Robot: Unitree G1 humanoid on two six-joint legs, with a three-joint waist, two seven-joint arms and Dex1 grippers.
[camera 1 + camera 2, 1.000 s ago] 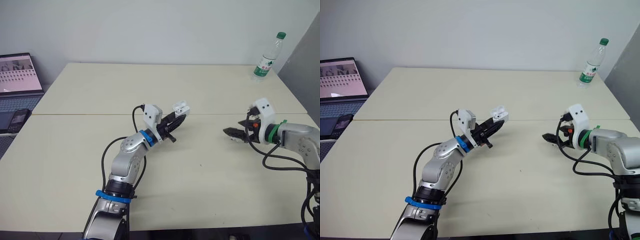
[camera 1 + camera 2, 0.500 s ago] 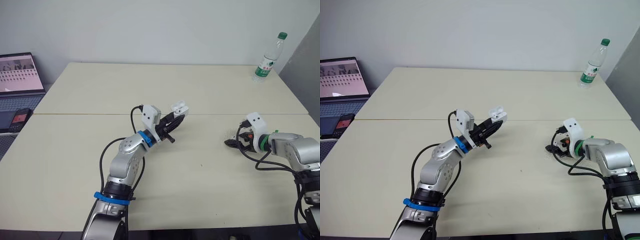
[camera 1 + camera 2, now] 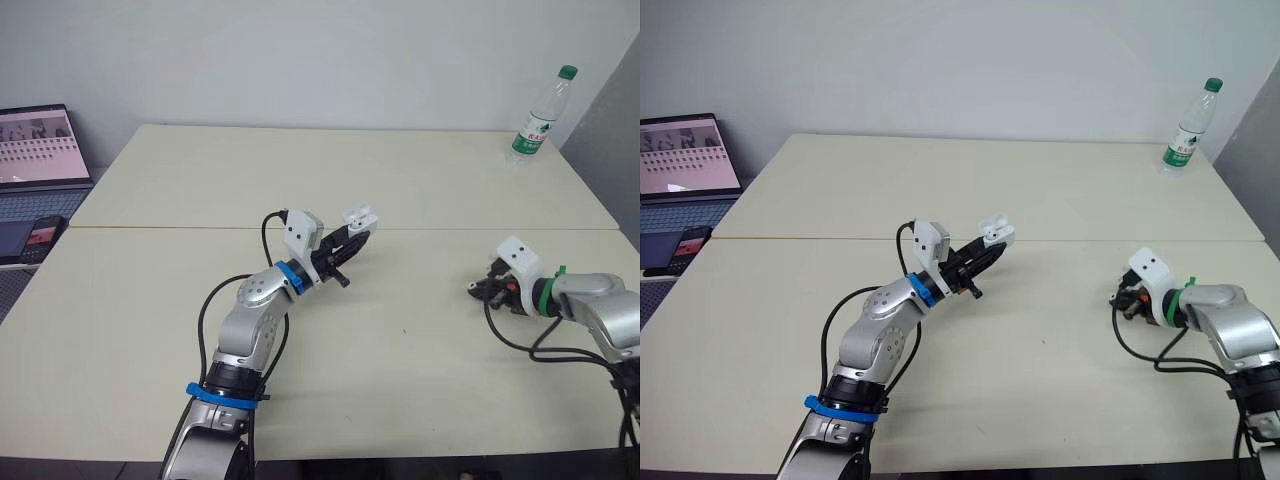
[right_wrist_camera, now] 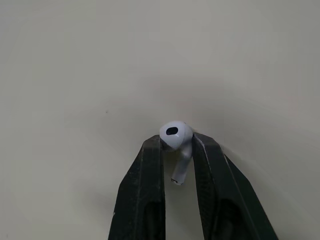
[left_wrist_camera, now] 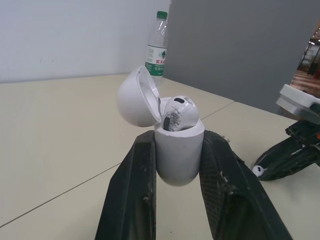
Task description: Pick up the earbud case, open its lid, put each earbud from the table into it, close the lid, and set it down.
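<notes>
**Cream table, case open, second earbud pinched**

Cream tabletop fills the scene, a seam running across its middle. Off its left edge sits an open laptop, screen lit. At the far right corner a clear water bottle with a green cap stands upright.

Now the arms. The left gripper is raised above the table's middle, both black fingers clamped on the body of the white earbud case, which it holds upright in the air. The lid is swung back on its hinge, wide open, and one earbud sits in the case, head poking above the rim.

Over on the right, the right gripper is down low at the table surface, its fingertips closed on the second earbud, head out front, stem between the fingers. Whether that earbud touches the table, I cannot tell.
</notes>
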